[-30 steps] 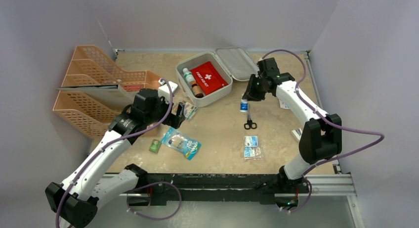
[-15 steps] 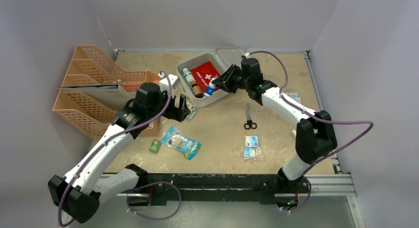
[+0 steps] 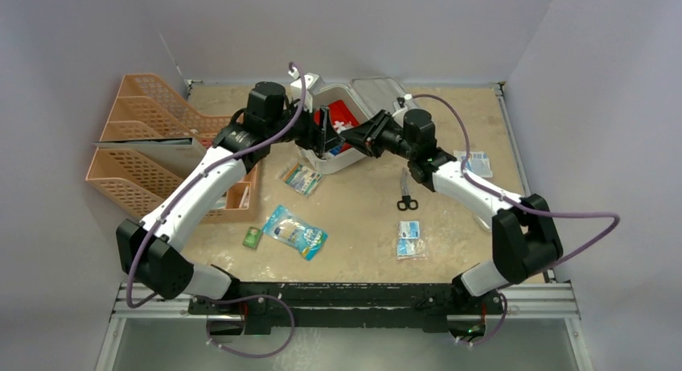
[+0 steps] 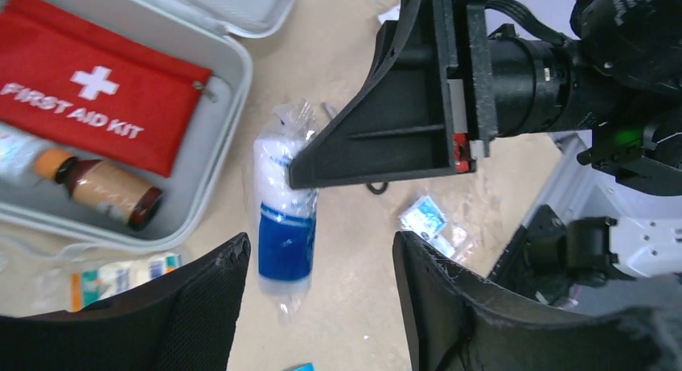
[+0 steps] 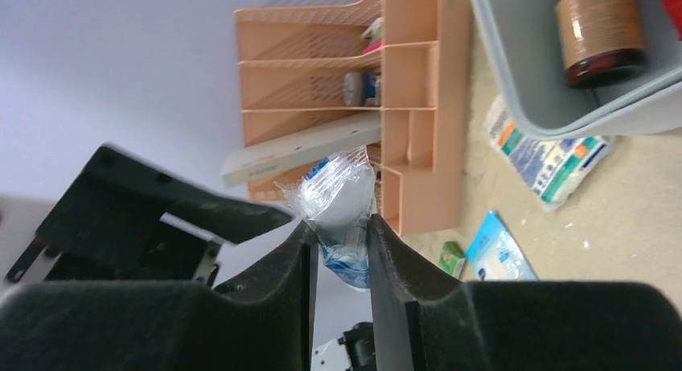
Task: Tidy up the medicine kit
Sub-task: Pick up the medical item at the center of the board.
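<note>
The medicine kit [image 3: 359, 156] lies open at the table's back, lid [image 3: 384, 97] flat behind it. Inside are a red first-aid pouch [image 4: 80, 89] and a brown bottle [image 4: 104, 190]. My right gripper [image 3: 351, 139] is shut on a clear-wrapped white roll with a blue band [image 4: 285, 218], pinched at its top end [image 5: 342, 198], hanging just outside the kit's front rim [image 4: 233, 81]. My left gripper [image 4: 322, 307] is open and empty, hovering right over the roll, close to the right gripper's fingers [image 4: 378, 138]. In the top view it is over the kit [image 3: 326, 133].
Orange mesh file trays [image 3: 161, 138] stand at the left. Loose on the table: a packet by the kit [image 3: 301, 178], a blue packet [image 3: 294, 232], a small green box [image 3: 252, 237], scissors [image 3: 407, 195], more packets [image 3: 410, 238] [image 3: 474, 163].
My right gripper carried the roll left from above the scissors to the kit's front edge. My left arm swung from the table's left side up to the kit, meeting the right gripper.
</note>
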